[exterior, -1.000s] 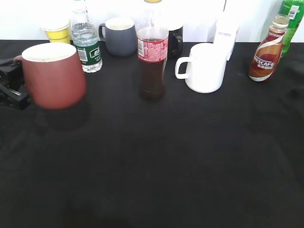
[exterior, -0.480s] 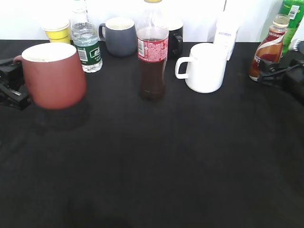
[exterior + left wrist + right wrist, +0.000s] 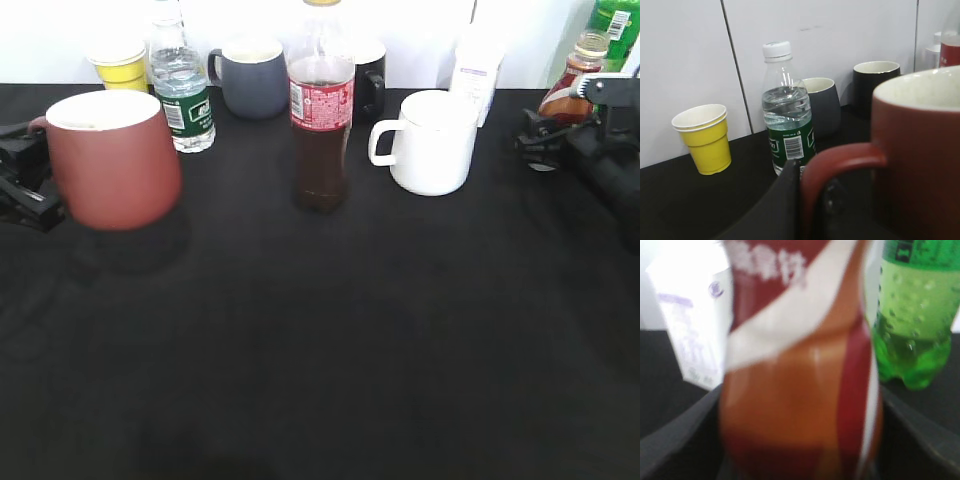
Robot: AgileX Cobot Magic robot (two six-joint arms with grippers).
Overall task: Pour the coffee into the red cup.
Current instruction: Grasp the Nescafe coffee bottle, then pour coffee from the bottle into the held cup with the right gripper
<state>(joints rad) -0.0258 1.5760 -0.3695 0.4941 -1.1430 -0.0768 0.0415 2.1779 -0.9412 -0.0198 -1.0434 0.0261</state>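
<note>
The red cup (image 3: pixel 115 165) is a large brick-red mug with a white inside, at the far left of the exterior view. My left gripper (image 3: pixel 25 185) is shut on its loop handle and holds it upright well above the black table; the left wrist view shows the cup (image 3: pixel 920 150) with my finger (image 3: pixel 807 195) against the handle. The coffee (image 3: pixel 570 90) stands at the back right, its lower half hidden by my right gripper (image 3: pixel 545 140). In the right wrist view the blurred bottle (image 3: pixel 800 405) fills the gap between my open fingers (image 3: pixel 800 390).
A cola bottle (image 3: pixel 320 110) and a white mug (image 3: pixel 432 142) stand mid-table. Along the back are a yellow paper cup (image 3: pixel 122 70), a water bottle (image 3: pixel 182 90), a grey-blue mug (image 3: pixel 250 75), a black mug (image 3: pixel 368 80), a white carton (image 3: pixel 475 65) and a green bottle (image 3: pixel 615 25).
My right arm has come in from the right edge and its fingers now flank the coffee bottle. The left gripper and the red cup have not moved.
</note>
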